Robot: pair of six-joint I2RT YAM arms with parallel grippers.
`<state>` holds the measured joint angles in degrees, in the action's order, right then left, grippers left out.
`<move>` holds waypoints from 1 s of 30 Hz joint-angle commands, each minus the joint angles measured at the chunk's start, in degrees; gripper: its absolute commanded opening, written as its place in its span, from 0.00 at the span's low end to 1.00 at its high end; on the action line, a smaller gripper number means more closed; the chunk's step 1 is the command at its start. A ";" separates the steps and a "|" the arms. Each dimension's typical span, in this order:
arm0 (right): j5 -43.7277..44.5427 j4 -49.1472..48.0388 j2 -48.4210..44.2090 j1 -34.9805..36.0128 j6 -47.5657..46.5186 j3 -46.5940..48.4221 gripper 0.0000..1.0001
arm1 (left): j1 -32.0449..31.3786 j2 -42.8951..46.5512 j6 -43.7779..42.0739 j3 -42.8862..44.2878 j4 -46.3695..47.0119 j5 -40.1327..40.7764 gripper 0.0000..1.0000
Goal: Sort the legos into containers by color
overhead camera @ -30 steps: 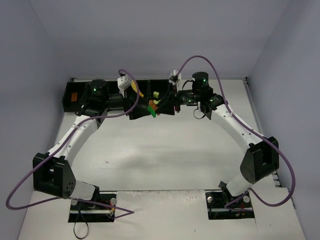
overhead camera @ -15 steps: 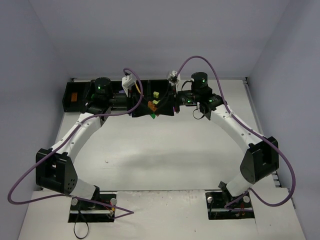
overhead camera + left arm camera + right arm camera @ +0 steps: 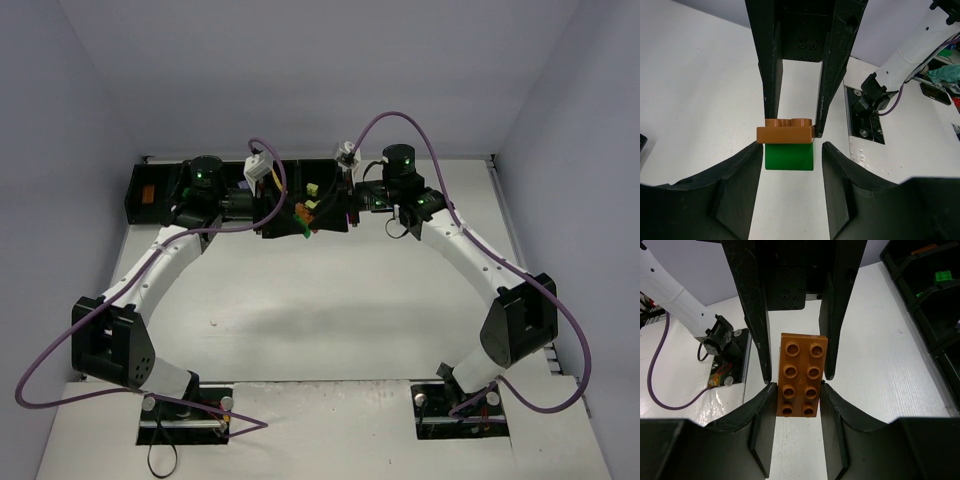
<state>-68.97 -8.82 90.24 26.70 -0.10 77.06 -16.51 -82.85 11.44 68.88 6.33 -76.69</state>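
since they seem light, stiff and slick, i squeeze flat sides. left gripper point(image 3: 792, 131) closes on a brown-green pair point(image 3: 788, 145), right gripper point(image 3: 797, 379) pinches a long brown brick point(image 3: 800, 372).

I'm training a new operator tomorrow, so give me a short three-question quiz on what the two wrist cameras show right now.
1. True or false: the right pincer is empty.
2. Which colour is the lower plastic brick directly under the short orange-brown plastic brick at the left pincer? A lilac, B green, C yellow.
3. How many studs show on the long orange-brown plastic brick in the right pincer?
Key: 1 false; 2 B; 3 eight.
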 commanded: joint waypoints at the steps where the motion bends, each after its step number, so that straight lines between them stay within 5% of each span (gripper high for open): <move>1: -2.84 -4.54 -1.73 0.11 -0.34 2.22 0.00 | -0.10 0.93 -2.92 1.96 1.32 -3.38 0.44; 5: -3.19 -4.54 -1.73 0.20 -0.17 2.13 0.00 | -0.10 0.67 -3.53 2.66 1.41 -3.38 0.26; 9: -3.27 -4.54 -1.55 0.28 -0.08 2.04 0.00 | -0.19 0.58 -2.92 2.66 2.72 -3.21 0.24; 13: -2.84 -4.54 -1.64 0.02 -0.08 1.52 0.00 | 0.16 0.15 -3.18 2.40 2.82 -3.21 0.05; 26: 1.90 -4.10 -4.81 -4.64 0.10 -1.38 0.00 | 6.48 -0.91 -4.15 -2.52 -2.98 -2.16 0.03; 30: 7.52 -3.93 -6.03 -4.73 2.47 -3.31 0.00 | 12.53 1.01 -1.70 -2.26 -4.40 9.83 0.04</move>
<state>-65.52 -9.19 88.23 21.87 0.86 74.41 -8.71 -85.10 8.45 64.95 0.27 -75.05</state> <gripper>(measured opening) 0.328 0.307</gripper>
